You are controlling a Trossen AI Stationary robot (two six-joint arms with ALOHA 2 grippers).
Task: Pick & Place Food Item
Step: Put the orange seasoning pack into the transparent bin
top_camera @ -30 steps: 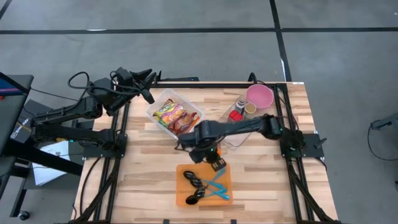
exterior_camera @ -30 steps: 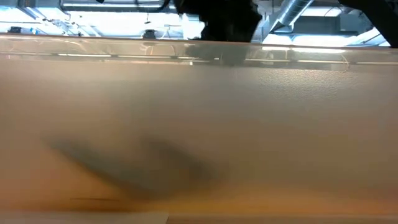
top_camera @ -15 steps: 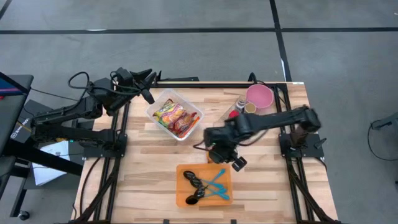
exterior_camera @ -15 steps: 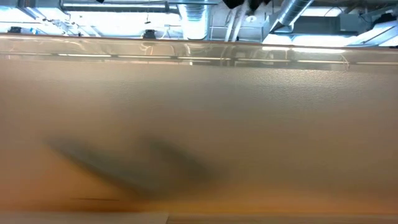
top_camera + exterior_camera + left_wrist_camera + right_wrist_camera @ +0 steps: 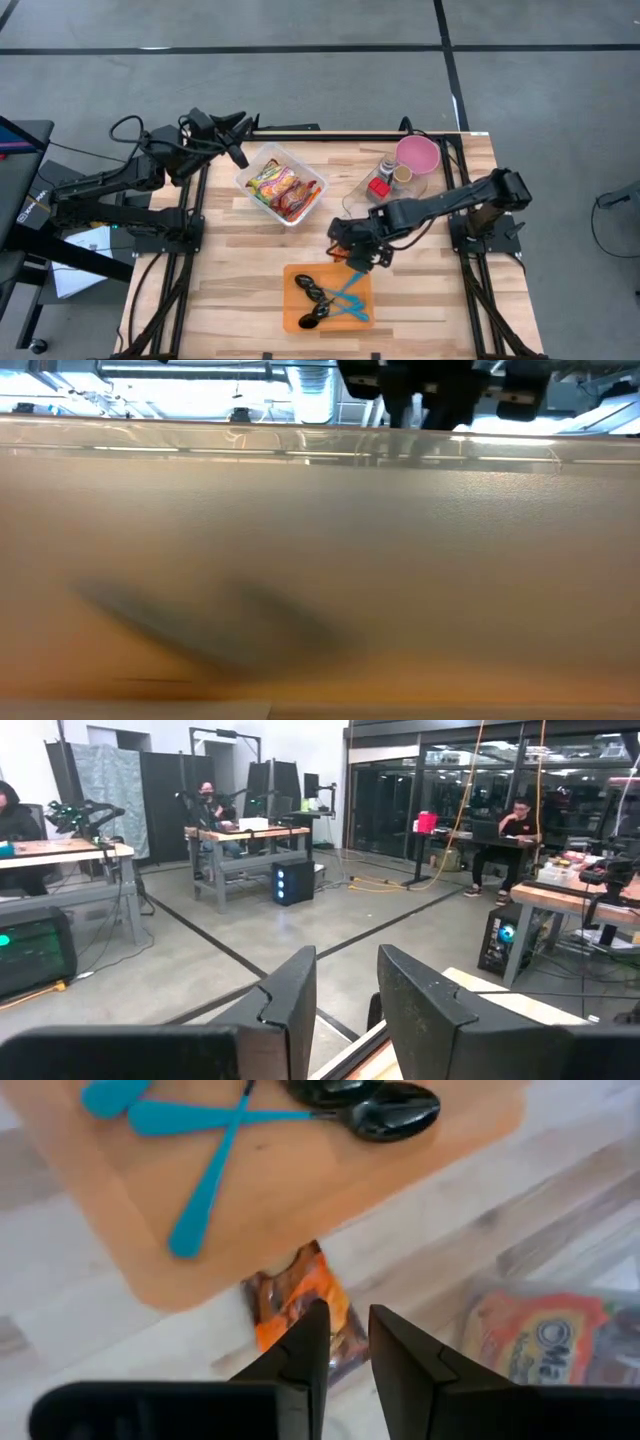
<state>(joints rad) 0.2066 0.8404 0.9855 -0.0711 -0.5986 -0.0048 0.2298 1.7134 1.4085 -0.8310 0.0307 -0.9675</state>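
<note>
A small orange snack packet (image 5: 300,1312) lies flat on the table against the far edge of the orange cutting board (image 5: 300,1190). It also shows in the high view (image 5: 353,263). My right gripper (image 5: 347,1342) hangs low over the packet's end nearest it, fingers a narrow gap apart, and shows in the high view (image 5: 350,250). A clear tub of snack packets (image 5: 282,186) stands at the table's far left. My left gripper (image 5: 347,990) waits off the table's far left corner (image 5: 236,140), slightly open and empty. My right gripper's fingertips (image 5: 318,1330) stand over the near end of the packet (image 5: 338,1348), slanting down from above. The fingers hide that end, and I cannot tell whether they touch it. The packet's far end rests on the table.
Black spoons with blue handles lie on the cutting board (image 5: 296,318) near the table's front. A pink cup (image 5: 418,153) and a clear tray of small items (image 5: 384,182) stand at the far right. The low view is blocked by a tan surface (image 5: 320,580).
My right arm has drawn back from beside the clear tub. Its gripper swung toward the table's right edge, then came back left to above the packet at the board's far edge.
</note>
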